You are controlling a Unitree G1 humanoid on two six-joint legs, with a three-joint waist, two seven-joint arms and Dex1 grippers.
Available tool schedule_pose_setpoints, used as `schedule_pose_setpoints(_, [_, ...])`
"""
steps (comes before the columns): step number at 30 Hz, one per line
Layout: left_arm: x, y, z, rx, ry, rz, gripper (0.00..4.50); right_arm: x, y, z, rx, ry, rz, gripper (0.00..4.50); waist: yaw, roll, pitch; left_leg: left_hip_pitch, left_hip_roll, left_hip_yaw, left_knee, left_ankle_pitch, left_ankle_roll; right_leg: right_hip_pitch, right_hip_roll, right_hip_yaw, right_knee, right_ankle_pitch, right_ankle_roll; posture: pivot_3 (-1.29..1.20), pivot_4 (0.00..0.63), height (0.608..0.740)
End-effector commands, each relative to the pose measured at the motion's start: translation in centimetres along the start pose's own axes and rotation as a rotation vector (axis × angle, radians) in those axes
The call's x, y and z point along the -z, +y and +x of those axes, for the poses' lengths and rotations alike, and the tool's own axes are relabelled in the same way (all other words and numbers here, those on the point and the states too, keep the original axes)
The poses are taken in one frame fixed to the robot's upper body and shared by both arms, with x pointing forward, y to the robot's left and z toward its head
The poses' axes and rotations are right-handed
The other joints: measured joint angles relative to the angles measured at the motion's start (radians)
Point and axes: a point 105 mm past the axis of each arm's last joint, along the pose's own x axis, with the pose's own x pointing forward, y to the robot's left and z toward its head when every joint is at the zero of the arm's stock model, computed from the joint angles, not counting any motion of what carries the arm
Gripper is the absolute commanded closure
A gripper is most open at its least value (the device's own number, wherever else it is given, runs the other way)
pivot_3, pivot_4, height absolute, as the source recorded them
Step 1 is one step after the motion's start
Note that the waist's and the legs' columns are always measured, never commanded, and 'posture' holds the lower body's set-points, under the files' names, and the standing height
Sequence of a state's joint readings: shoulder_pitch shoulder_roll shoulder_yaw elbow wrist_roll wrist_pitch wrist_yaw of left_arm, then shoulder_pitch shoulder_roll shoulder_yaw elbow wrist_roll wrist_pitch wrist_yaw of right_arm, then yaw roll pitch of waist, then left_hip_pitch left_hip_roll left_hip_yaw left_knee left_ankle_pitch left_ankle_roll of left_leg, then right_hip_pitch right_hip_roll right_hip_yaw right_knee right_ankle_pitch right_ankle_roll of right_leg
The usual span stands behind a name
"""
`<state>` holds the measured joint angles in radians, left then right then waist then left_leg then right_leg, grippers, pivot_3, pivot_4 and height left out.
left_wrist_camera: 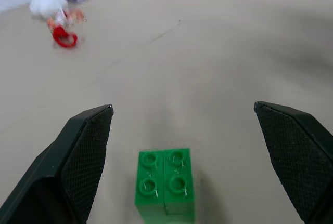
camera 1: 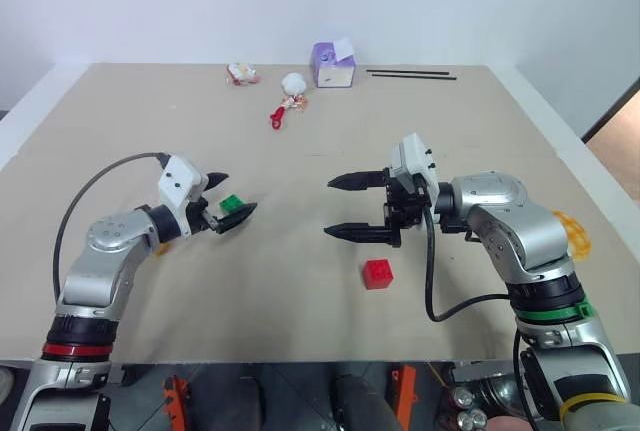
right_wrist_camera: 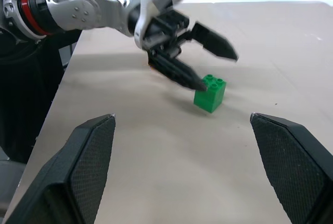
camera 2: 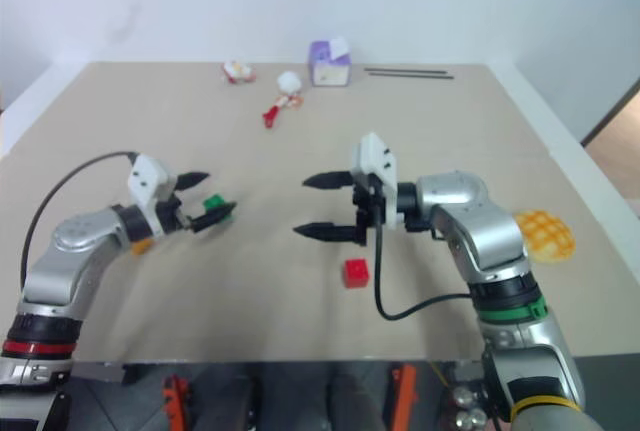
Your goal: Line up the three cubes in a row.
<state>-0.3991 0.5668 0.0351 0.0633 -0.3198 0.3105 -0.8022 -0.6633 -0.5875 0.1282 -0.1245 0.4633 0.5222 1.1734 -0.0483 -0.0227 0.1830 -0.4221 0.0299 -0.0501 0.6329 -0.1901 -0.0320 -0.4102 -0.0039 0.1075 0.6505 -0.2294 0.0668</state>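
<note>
A green cube [camera 1: 231, 204] stands on the table between the fingers of my left gripper [camera 1: 230, 200], which is open; in the left wrist view the green cube [left_wrist_camera: 165, 184] sits low in the wide gap, touching neither pad. The red cube [camera 1: 378, 273] rests on the table in front of the centre, just below and right of my right gripper [camera 1: 330, 208]. That gripper hovers open and empty, pointing left toward the green cube [right_wrist_camera: 210, 93]. A yellow-orange cube [camera 2: 141, 246] peeks out from under my left forearm, mostly hidden.
A round yellow checkered bun [camera 2: 545, 234] lies at the table's right edge beside my right arm. At the far side stand a purple-and-white box [camera 1: 333, 64], two thin black sticks [camera 1: 410, 74], and small toys, one with a red ring [camera 1: 277, 117].
</note>
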Motion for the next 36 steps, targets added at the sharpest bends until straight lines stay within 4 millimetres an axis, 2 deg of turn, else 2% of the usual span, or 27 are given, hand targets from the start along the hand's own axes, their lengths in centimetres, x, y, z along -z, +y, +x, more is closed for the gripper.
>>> schedule_pose_setpoints(1, [-0.5,0.2,0.0,0.008,0.002,0.026,0.0,-1.3,0.3,0.1,-0.003,-0.009,-0.071,0.22,0.0,0.0,0.0,0.0,0.0,0.0,0.0,0.0,0.0,0.0,0.0,0.0,0.0,0.0,0.0,0.0,0.15,0.74])
schedule_pose_setpoints(5, [0.6,0.6,0.1,-0.007,0.05,0.033,0.0,-1.3,0.2,0.0,0.006,-0.009,-0.069,0.22,0.0,0.0,0.0,0.0,0.0,-0.001,-0.001,0.0,0.0,0.0,0.0,-0.001,0.0,0.0,-0.001,0.0,0.15,0.74])
schedule_pose_setpoints(14, [1.7,1.0,0.4,-0.021,0.096,0.03,0.0,-1.3,0.0,0.0,0.01,-0.01,-0.069,0.22,0.0,0.0,0.0,0.0,0.0,-0.001,-0.001,0.0,0.0,0.0,0.0,-0.001,0.0,0.0,-0.001,0.0,0.15,0.74])
schedule_pose_setpoints(16, [1.6,0.8,0.5,-0.017,0.091,0.029,0.54,-1.3,0.0,0.0,0.012,-0.011,-0.069,0.0,0.0,0.0,0.0,0.0,0.0,-0.001,-0.001,0.0,0.0,0.0,0.0,-0.001,0.0,0.0,-0.001,0.0,0.15,0.74])
schedule_pose_setpoints(20, [1.5,0.6,0.8,-0.014,0.082,0.029,1.76,-1.2,-0.4,-0.1,0.032,-0.011,-0.069,0.0,0.0,0.0,0.0,0.0,0.0,-0.002,-0.001,0.0,0.0,0.0,0.0,-0.002,0.0,0.0,-0.001,0.0,0.15,0.74])
schedule_pose_setpoints(24, [1.6,0.6,0.8,-0.012,0.081,0.028,3.17,-1.1,-0.8,-0.1,0.048,-0.011,-0.067,0.0,0.0,0.0,0.0,0.0,0.0,-0.002,-0.001,0.0,0.0,0.0,0.0,-0.002,0.0,0.0,-0.001,0.0,0.15,0.74])
schedule_pose_setpoints(27, [1.8,0.6,0.8,-0.012,0.09,0.039,3.17,-1.3,-0.9,-0.2,0.053,-0.017,-0.066,0.0,0.0,0.0,0.0,0.0,0.0,-0.002,-0.001,0.0,0.0,0.0,0.0,-0.002,0.0,0.0,-0.001,0.0,0.15,0.74])
schedule_pose_setpoints(29, [1.2,-0.1,0.8,0.039,0.059,0.06,3.17,-1.2,-0.7,-0.4,0.047,-0.012,-0.069,0.0,0.0,0.0,0.0,0.0,0.0,-0.002,-0.001,0.0,0.0,0.0,0.0,-0.002,0.0,0.0,-0.001,0.0,0.15,0.74])
schedule_pose_setpoints(33, [-1.0,-4.1,0.2,0.29,-0.041,0.084,3.17,-0.6,0.9,-1.4,-0.025,0.035,-0.078,0.0,0.001,0.0,0.0,-0.001,0.0,-0.002,-0.001,0.0,0.0,0.0,0.0,-0.002,0.0,-0.001,-0.001,0.0,0.15,0.74])
schedule_pose_setpoints(36, [-0.9,-6.1,-0.3,0.409,-0.024,0.114,3.17,-0.5,2.1,-2.3,-0.075,0.054,-0.086,0.0,0.001,0.0,0.0,-0.001,-0.001,-0.003,-0.002,-0.001,-0.001,0.0,-0.001,-0.002,0.0,-0.003,0.0,0.0,0.15,0.74])
